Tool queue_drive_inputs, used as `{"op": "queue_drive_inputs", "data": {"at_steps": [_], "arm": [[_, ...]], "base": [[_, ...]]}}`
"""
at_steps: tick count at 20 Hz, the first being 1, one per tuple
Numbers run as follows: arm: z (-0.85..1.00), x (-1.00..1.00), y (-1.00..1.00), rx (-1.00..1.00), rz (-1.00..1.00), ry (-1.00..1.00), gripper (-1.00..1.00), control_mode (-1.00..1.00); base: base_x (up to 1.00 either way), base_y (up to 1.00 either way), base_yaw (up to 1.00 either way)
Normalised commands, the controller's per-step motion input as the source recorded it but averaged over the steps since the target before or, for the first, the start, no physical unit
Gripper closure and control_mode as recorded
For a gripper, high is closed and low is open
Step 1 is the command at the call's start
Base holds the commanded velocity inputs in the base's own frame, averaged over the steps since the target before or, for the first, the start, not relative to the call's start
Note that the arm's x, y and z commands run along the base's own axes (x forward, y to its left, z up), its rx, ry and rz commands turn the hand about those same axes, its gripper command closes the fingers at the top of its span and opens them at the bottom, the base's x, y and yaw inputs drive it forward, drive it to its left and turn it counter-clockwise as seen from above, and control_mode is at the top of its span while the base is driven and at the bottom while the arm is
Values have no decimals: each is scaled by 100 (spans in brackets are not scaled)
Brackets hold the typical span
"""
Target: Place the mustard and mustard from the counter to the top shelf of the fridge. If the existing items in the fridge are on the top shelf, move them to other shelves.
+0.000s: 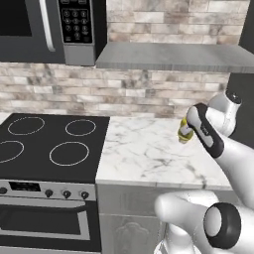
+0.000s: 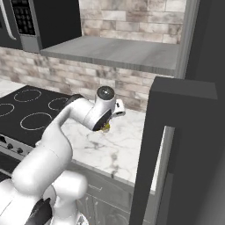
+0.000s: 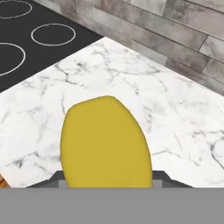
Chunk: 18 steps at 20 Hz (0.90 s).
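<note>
A yellow mustard bottle (image 3: 105,140) bulks large at the bottom middle of the hand view, between the grey finger pads at its two sides. My gripper (image 3: 107,181) is shut on it over the white marble counter (image 3: 144,87). From the left base view the bottle (image 1: 184,132) peeks out beside the hand, mostly hidden by the forearm. In the right base view a sliver of the bottle (image 2: 106,128) shows under the gripper (image 2: 107,125). The second mustard bottle is out of view. The dark grey fridge (image 2: 184,145) stands at the right, its interior hidden.
A black stovetop (image 1: 49,144) with an oven below lies left of the counter (image 1: 149,149). A microwave (image 1: 44,27) and a grey hood shelf (image 1: 173,57) hang above, before a brick wall.
</note>
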Motion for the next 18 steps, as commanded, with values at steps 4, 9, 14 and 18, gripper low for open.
{"op": "queue_drive_inputs", "data": {"at_steps": [4,9,14,18], "arm": [[100,-70,29,-7,-12,3,100,-100],[100,-93,35,-4,-11,10,100,-100],[99,-100,41,0,-9,3,100,-100],[74,-100,41,3,-15,0,100,-100]], "base": [[0,0,0],[0,0,0],[0,0,0],[0,0,0]]}}
